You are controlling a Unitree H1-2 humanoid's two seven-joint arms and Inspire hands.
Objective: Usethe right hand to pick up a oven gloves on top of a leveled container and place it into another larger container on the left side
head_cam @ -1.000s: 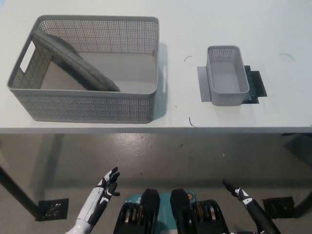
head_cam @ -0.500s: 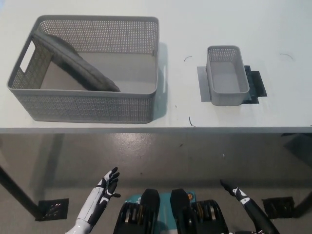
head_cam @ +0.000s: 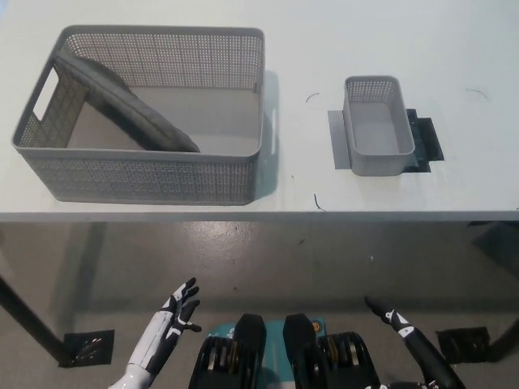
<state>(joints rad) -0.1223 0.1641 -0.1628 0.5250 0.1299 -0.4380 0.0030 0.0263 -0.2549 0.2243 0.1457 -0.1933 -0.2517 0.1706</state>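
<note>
Right hand (head_cam: 391,316), black, low at about 5 o'clock in the head view, below the table edge and over the grey floor. Only its upper part shows, with a finger pointing up toward 11 o'clock; it holds nothing, but how far it is spread cannot be told from this little of it. Well apart from both containers.

Left hand (head_cam: 180,303), white, resting at about 7 o'clock, also below the table edge. Fingers apart and reaching up toward 1 o'clock, nothing in its grasp.

White table (head_cam: 308,32) fills the upper half of the view; its front edge runs straight across just below the middle.

Small container (head_cam: 376,126), grey, perforated, at about 2 o'clock from the picture's centre. Stands upright on a flat grey and dark base plate (head_cam: 425,139) that sticks out on its 3 o'clock and 9 o'clock sides. Inside shows only bare grey floor.

Large container (head_cam: 154,174), grey, perforated, handle slots in its end walls, at about 10 o'clock from centre, well apart from the small one with bare table between.

Oven glove (head_cam: 122,105), grey and padded, lies inside the large container. It leans tilted: its upper end rests against the wall at the container's 10 o'clock corner, its lower end touches the floor near the front wall at 5 o'clock.

A few thin dark marks (head_cam: 313,97) on the table between the containers.
</note>
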